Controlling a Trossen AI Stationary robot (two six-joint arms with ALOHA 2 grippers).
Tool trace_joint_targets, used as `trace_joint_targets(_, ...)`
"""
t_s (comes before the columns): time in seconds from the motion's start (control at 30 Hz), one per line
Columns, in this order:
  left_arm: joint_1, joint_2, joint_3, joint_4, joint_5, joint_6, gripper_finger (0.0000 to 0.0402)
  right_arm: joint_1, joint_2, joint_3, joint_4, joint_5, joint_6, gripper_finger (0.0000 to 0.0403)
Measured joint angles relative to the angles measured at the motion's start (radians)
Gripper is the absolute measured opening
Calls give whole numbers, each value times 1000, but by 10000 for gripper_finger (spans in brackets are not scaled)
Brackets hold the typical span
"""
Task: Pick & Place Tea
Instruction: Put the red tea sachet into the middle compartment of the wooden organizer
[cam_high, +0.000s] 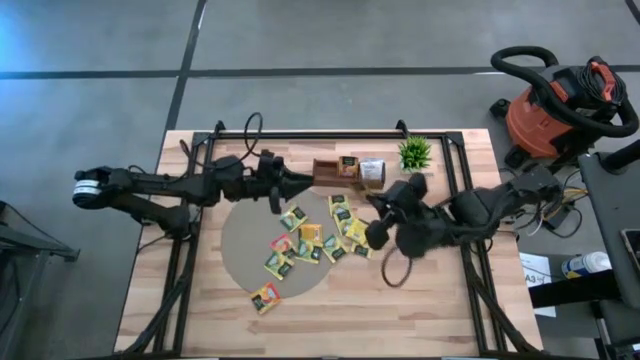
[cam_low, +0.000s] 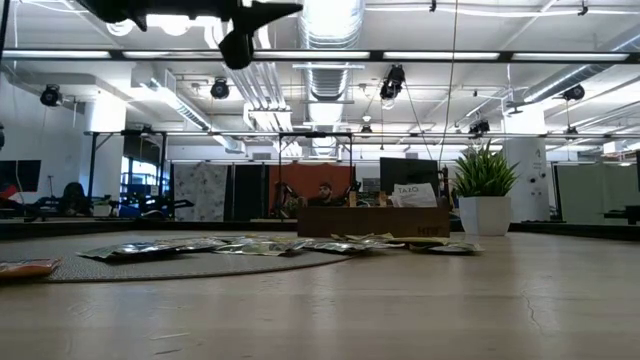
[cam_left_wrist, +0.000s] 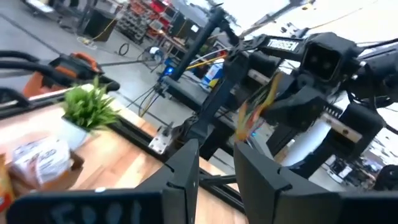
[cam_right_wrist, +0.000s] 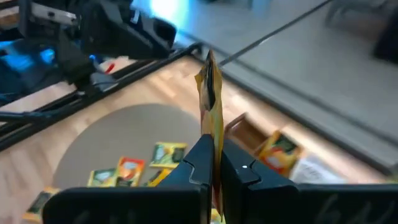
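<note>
Overhead, our right end effector (cam_high: 375, 232) hangs above the sachets (cam_high: 312, 240) scattered on the round mat (cam_high: 240, 240), while the left end effector (cam_high: 290, 184) waits near the wooden tray (cam_high: 330, 172). Level with the counter (cam_low: 400, 300), the tea lies flat. From the right wrist, we pinch one yellow sachet (cam_right_wrist: 210, 93) upright. The left wrist shows empty, part-open fingers (cam_left_wrist: 180, 174). We should carry the sachet level to the tray and keep the grip firm.

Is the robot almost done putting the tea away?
Not nearly. The wooden tray already holds a couple of sachets. The right gripper is pinching one yellow sachet in the air. A dozen or so sachets wait on the round mat. The left gripper holds nothing.
</note>
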Motion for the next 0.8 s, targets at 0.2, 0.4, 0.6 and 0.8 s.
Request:
trace_joint_targets(0.2, 58, 0, -36, -2, 85, 13, 96, -174, -92, -306, 512, -235, -189, 8)
trace_joint_targets(0.4, 166, 0, -43, 9, 262, 28, 96, -388, -137, -519, 1008, -433, -307, 8)
trace_joint_targets(0.6, 304, -1, -43, 120, 433, 9, 96, -489, -123, -628, 1276, -564, -295, 8)
trace_joint_targets(0.8, 386, 18, -43, 179, 540, -74, 96, -527, -109, -668, 1402, -586, -234, 8)
